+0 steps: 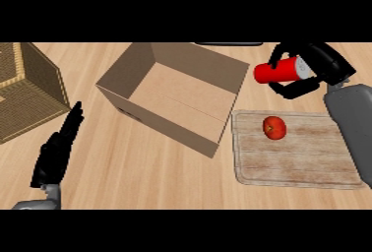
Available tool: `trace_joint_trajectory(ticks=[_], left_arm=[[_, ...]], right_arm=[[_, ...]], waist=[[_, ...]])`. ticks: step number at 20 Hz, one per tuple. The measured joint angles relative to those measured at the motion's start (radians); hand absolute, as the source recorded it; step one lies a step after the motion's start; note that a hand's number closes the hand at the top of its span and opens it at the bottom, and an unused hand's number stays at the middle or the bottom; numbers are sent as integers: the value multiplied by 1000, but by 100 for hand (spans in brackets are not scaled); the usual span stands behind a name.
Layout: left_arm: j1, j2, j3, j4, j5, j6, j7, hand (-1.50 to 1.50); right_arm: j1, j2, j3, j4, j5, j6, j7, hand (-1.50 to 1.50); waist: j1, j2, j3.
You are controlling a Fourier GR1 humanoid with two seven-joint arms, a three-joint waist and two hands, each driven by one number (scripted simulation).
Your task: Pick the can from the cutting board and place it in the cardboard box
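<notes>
A light wooden surface [145,162] with fine plank grain fills the view. A woven wicker basket [25,91] stands at its left edge, unevenly lit.

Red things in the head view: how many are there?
2. The red can is held in the right hand, right of the cardboard box. A tomato lies on the cutting board.

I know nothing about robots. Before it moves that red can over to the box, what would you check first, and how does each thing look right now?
1. Right hand curled round the can: ok.
2. Can lifted off the cutting board: ok.
3. Cardboard box open on top, nothing seen inside: ok.
4. Can over the box opening: not ok, it is beside the right wall.
5. Left hand away from the box: ok.
6. Tomato out of the path, on the board: ok.
</notes>
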Motion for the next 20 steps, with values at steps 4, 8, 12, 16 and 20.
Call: trace_joint_trajectory(ticks=[4,8,12,16,20], left_arm=[[-2,-4,4,0,-2,0,7,0],[9,-2,12,-6,-3,-7,5,0],[10,-5,19,-7,-6,-8,4,0],[11,-25,6,17,-25,3,-22,0],[17,-25,10,1,-21,-4,-18,0]], right_arm=[[-55,37,-27,2,-60,60,-40,150],[-125,90,-32,0,-79,96,2,150],[-190,168,-12,-13,-64,96,107,150],[-280,250,4,49,-28,59,189,150],[-347,332,25,132,11,21,241,150]], waist=[[-9,-3,-1],[-14,-4,-1],[-16,-5,-2],[-11,-3,-2],[-6,-2,-2]])
